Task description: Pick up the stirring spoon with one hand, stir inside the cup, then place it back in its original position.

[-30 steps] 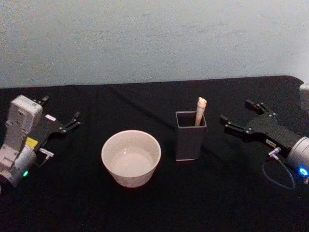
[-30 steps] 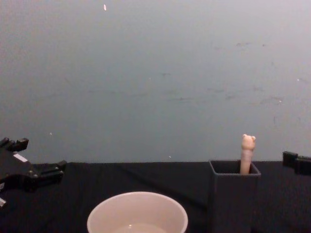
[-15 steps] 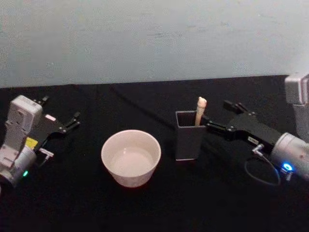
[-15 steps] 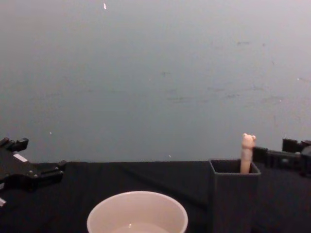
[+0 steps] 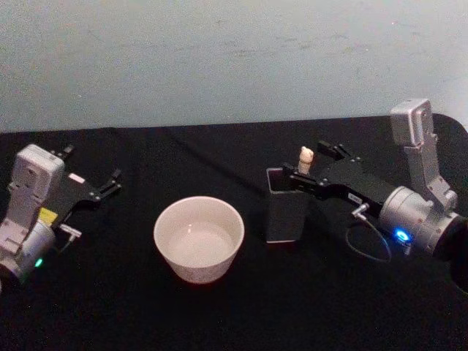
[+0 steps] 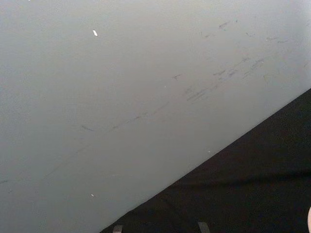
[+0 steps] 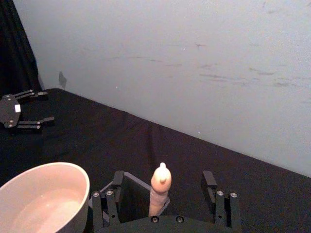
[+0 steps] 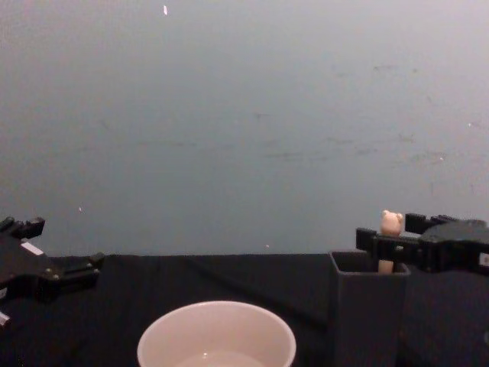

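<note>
The stirring spoon (image 5: 305, 156) stands upright in the dark grey square holder (image 5: 287, 212), its bear-head knob (image 8: 392, 222) poking above the rim. My right gripper (image 5: 306, 164) is open, one finger on each side of the beige handle just below the knob; in the right wrist view the spoon (image 7: 160, 187) sits midway between the fingers (image 7: 116, 182), with a gap on both sides. The cream cup (image 5: 198, 238) stands left of the holder. My left gripper (image 5: 93, 165) rests open at the table's left side, away from the cup.
Black cloth (image 5: 241, 314) covers the table, with a pale wall (image 5: 219, 58) close behind it. A blue cable loop (image 5: 369, 245) hangs at the right wrist. The cup (image 8: 216, 336) and holder (image 8: 367, 313) stand a small gap apart.
My right gripper has travelled left from the table's right side until its open fingers straddle the spoon handle above the holder. Left arm, cup and holder have not moved.
</note>
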Controlling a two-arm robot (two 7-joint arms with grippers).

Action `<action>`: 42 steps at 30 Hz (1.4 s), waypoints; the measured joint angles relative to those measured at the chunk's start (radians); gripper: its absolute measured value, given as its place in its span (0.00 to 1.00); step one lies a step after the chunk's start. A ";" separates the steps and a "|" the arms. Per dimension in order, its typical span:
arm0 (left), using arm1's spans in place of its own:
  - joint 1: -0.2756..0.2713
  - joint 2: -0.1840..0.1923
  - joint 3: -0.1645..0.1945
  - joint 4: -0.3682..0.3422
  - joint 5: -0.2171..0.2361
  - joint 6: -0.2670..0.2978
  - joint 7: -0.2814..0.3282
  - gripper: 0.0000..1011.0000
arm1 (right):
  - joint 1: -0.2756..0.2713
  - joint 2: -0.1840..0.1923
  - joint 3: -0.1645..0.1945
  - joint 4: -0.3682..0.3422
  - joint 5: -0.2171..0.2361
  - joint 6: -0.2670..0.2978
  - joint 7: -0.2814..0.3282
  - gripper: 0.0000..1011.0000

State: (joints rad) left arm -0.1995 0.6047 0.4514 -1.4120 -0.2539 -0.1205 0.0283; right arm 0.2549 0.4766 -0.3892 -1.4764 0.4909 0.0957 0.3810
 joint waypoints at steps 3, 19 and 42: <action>0.000 0.000 0.000 0.000 0.000 0.000 0.000 0.99 | 0.011 -0.012 -0.003 0.016 -0.010 0.003 0.007 0.99; 0.000 0.000 0.000 0.000 0.000 0.000 0.000 0.99 | 0.020 -0.029 -0.002 0.030 -0.033 0.005 0.014 0.99; 0.000 0.000 0.000 0.000 0.000 0.000 0.000 0.99 | 0.019 -0.027 -0.001 0.028 -0.027 0.008 0.014 0.44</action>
State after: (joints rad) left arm -0.1995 0.6047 0.4514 -1.4120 -0.2539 -0.1205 0.0283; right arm 0.2737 0.4495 -0.3905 -1.4481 0.4635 0.1033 0.3950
